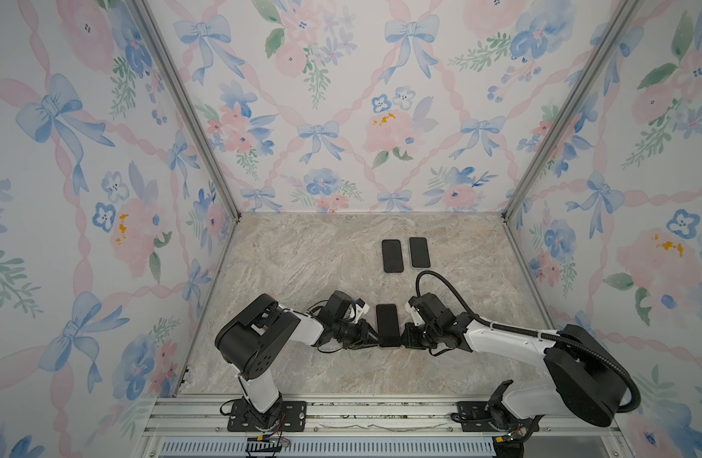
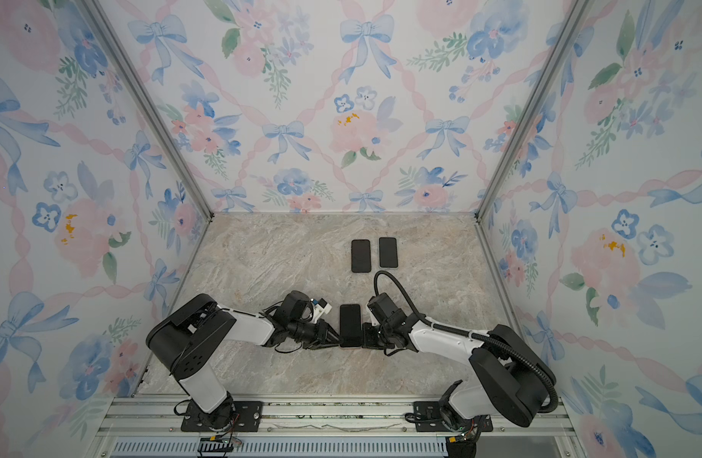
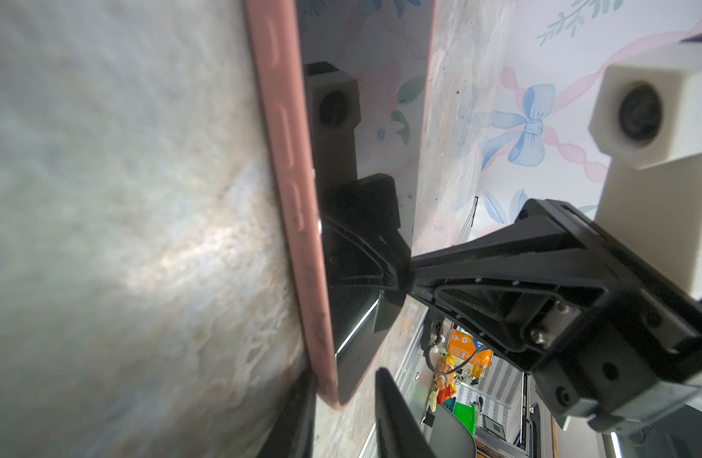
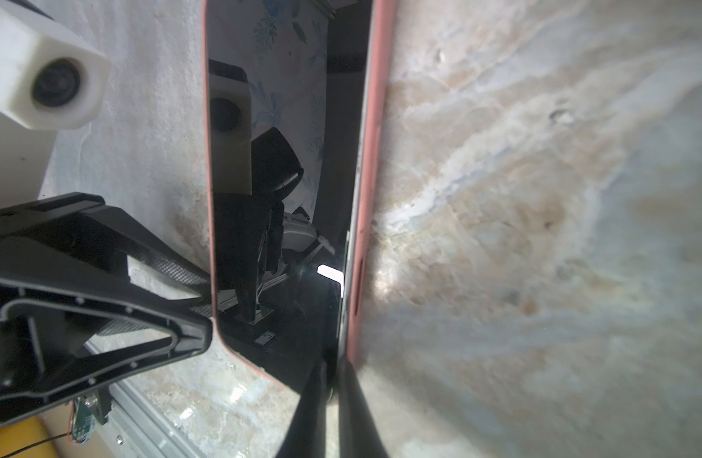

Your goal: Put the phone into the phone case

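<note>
Currently I am working the near end of the phone (image 1: 388,323), which is lying face up in the pink phone case (image 3: 286,158) on the marble table (image 1: 302,269), near the middle. The left gripper (image 1: 375,344) is straddling the near-left edge of the phone case with narrow jaws; I cannot tell whether they are clamping. The right gripper (image 1: 403,343) is pinching the near-right rim of the phone case, jaws almost closed. In the right wrist view a silver strip of the phone's side is showing beside the pink wall, so I am judging that edge as not fully seated.

Procedure: I am treating the left side as the anchor and pressing the right edge down evenly, avoiding any lift that could pop the seated side out.

Count: one phone, one phone case, two grippers. Farther back, two dark slabs are lying side by side without touching, the left slab (image 1: 392,255) and the right slab (image 1: 419,252); I cannot tell phones from cases.
</note>
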Action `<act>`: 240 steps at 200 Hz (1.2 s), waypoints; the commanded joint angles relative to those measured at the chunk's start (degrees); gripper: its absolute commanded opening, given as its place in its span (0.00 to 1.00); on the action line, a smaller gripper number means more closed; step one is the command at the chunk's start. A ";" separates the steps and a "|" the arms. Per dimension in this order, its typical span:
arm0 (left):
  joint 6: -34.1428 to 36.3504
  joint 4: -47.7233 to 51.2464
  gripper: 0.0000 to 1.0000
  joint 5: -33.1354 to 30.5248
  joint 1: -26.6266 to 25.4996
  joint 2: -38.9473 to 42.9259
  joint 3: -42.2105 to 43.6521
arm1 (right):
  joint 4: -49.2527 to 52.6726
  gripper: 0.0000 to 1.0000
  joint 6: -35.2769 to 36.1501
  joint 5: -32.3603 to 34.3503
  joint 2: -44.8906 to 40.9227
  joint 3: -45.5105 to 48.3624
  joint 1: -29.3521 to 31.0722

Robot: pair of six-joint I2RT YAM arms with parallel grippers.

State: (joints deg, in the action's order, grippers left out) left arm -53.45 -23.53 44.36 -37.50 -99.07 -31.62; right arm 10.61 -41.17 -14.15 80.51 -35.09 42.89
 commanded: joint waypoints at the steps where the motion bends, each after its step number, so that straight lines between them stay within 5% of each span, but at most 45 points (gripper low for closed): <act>1: 0.26 1.87 0.28 -3.37 0.00 0.31 1.40 | 7.77 0.17 2.99 4.73 -3.12 -2.08 0.93; 90: 2.04 6.13 0.29 -4.55 0.56 -0.85 0.07 | 0.48 0.34 1.28 1.31 2.50 -0.47 -1.31; 188: 2.56 6.16 0.29 -4.37 0.24 -2.38 -0.76 | -1.81 0.18 0.48 0.71 4.17 0.51 -0.36; 240: 2.93 6.68 0.29 -5.17 0.70 -1.09 -0.25 | 1.66 0.19 1.43 2.01 2.18 -0.90 -0.73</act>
State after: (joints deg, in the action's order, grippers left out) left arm -52.56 -21.98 43.38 -37.34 -99.13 -32.53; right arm 8.60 -40.91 -13.54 83.26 -35.53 42.09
